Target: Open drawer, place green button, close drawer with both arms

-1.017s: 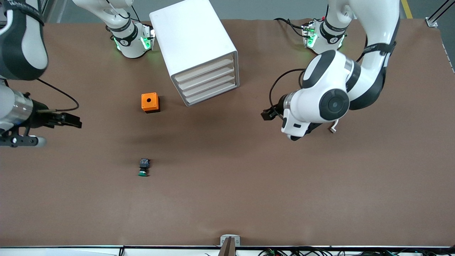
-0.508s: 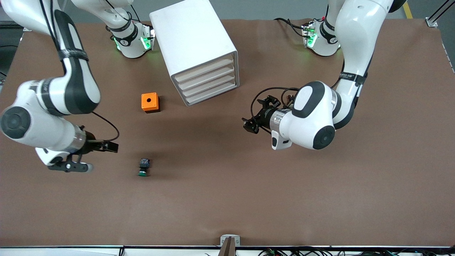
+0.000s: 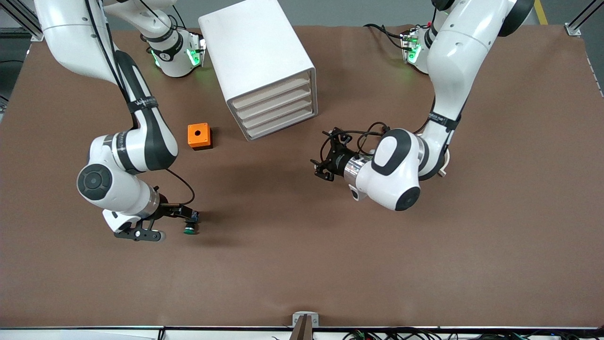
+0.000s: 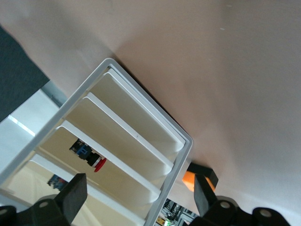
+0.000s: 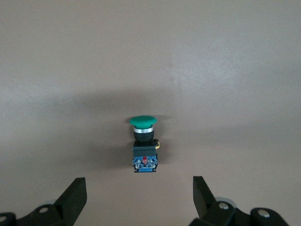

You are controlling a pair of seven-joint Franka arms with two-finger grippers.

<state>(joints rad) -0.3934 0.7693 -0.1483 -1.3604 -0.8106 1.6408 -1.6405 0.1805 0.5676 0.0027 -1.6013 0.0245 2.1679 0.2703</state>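
Approach step: right tool (image 3: 188,216) released beside the tiny green-capped push button (image 3: 189,229), left tool (image 3: 320,168) released facing the shut white cabinet drawer (image 3: 278,123); next needed handle grip.

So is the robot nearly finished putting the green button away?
Not yet, nothing is finished. All four drawers of the white cabinet look shut. The green button lies on the table. The right tool is open beside it, and the left tool is open over the table in front of the drawers. Opening, placing and closing remain.
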